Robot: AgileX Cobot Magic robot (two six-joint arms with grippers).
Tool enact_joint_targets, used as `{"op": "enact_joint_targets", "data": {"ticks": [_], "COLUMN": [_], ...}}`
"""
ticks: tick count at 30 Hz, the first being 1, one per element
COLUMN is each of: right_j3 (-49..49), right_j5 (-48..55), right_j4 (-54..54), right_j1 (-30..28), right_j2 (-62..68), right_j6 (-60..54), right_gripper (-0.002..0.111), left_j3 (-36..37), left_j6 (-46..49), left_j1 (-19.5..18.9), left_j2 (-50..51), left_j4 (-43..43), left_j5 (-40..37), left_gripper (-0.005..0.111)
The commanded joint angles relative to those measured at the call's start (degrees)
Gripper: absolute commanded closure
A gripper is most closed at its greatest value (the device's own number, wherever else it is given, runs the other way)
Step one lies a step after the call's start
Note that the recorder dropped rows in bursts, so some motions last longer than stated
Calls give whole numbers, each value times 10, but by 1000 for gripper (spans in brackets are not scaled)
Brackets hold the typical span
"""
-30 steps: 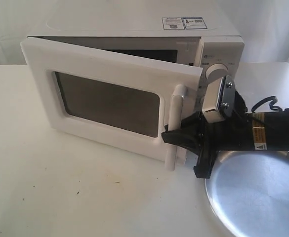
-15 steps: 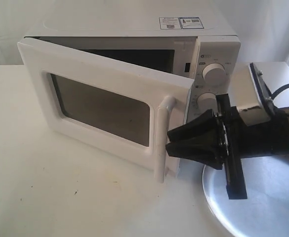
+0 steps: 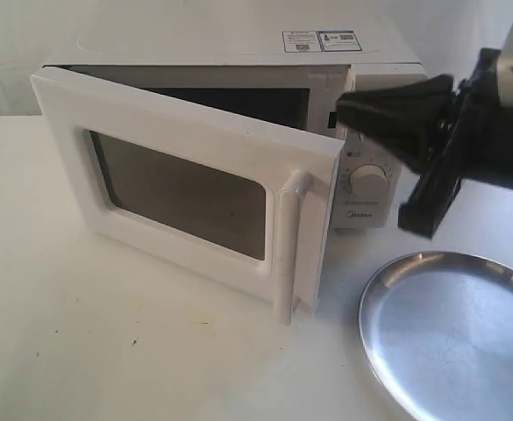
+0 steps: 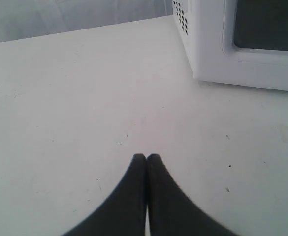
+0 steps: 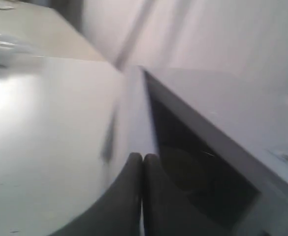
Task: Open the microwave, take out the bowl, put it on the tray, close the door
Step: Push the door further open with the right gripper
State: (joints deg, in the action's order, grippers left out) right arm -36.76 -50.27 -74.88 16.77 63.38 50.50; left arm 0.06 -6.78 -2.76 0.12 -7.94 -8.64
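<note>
The white microwave (image 3: 238,48) stands at the back with its door (image 3: 181,189) swung partly open, bar handle (image 3: 289,246) toward the front. My right gripper (image 3: 344,110) is shut and empty, raised in front of the knob panel at the height of the cavity's top edge, clear of the handle. The blurred right wrist view shows its fingertips (image 5: 143,158) pressed together before the dark cavity (image 5: 198,172). The silver tray (image 3: 458,338) lies at the front right. The bowl is hidden. My left gripper (image 4: 146,157) is shut over bare table beside the microwave (image 4: 242,44).
A white table (image 3: 107,342) carries everything. One round knob (image 3: 367,181) shows below my right gripper. White curtains hang behind the microwave.
My right gripper has let go of the door handle and risen up and to the right, from beside the handle to the cavity's upper corner. The door stays partly open.
</note>
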Motion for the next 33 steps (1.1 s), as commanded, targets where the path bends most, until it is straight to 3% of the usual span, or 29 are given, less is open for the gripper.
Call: {"op": "enact_joint_targets", "data": {"ticks": [1, 4, 10, 14, 22, 28, 33], "right_j3": [2, 11, 34, 33, 33, 33, 24], "right_j5": [210, 258, 98, 18, -121, -91, -31], "right_j4": [105, 103, 29, 43, -46, -6, 88], "right_j1": [2, 3, 4, 4, 4, 4, 69], "right_j2": [-15, 7, 111, 164, 172, 174, 221], "right_j6": [-27, -29, -31, -83, -112, -113, -179], "right_gripper": [108, 108, 108, 108, 108, 108, 108], "left_j3": [-1, -1, -1, -1, -1, -1, -1], "left_j6": [-4, -4, -4, -4, -4, -4, -4], "left_j1": [0, 0, 0, 0, 0, 0, 0], "left_j2": [-1, -1, -1, -1, -1, -1, -1], "left_j4": [2, 2, 2, 2, 2, 2, 2], "left_j5": [1, 1, 1, 1, 1, 1, 1], "left_gripper": [107, 107, 107, 107, 107, 107, 107]}}
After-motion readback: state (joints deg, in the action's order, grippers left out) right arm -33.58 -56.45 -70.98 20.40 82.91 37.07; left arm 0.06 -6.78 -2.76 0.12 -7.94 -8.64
